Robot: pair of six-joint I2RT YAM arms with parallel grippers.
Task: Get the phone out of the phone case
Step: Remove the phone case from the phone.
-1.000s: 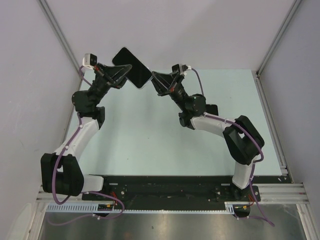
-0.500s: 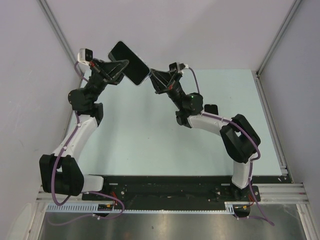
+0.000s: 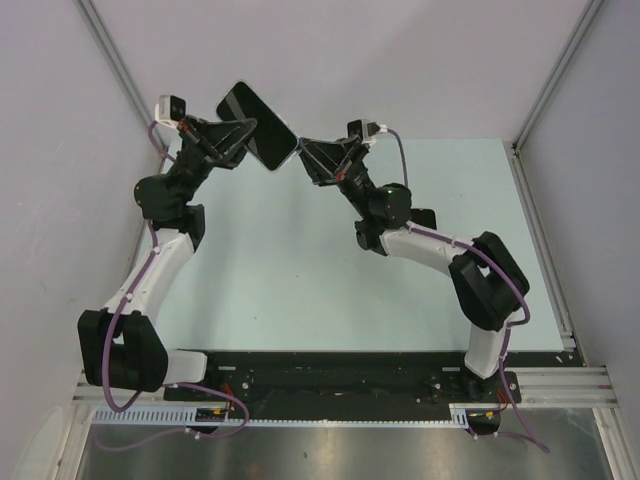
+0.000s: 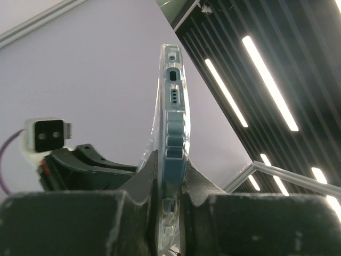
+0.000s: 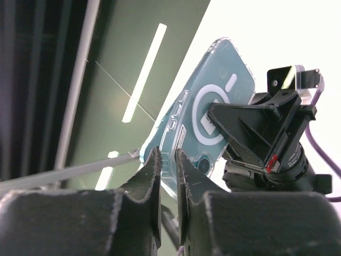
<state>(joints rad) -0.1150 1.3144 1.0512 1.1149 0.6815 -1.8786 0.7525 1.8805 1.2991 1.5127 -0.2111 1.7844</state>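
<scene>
1. Top external view: we see the left gripper [image 3: 248,138] clamped on the phone [image 3: 255,118], holding it aloft over the far-left part of the surface [image 3: 300,270].
2. The phone's long axis slants from far left to near right, and its near-right end lies just beside the right gripper [image 3: 301,146], whose fingers are together.
3. In the right wrist view, the clear phone case [image 5: 218,64] wraps the phone. Its corner meets those fingertips, but we cannot tell if they pinch it.
4. We judge that the right arm, being nearer that free corner, should do the peeling.
</scene>
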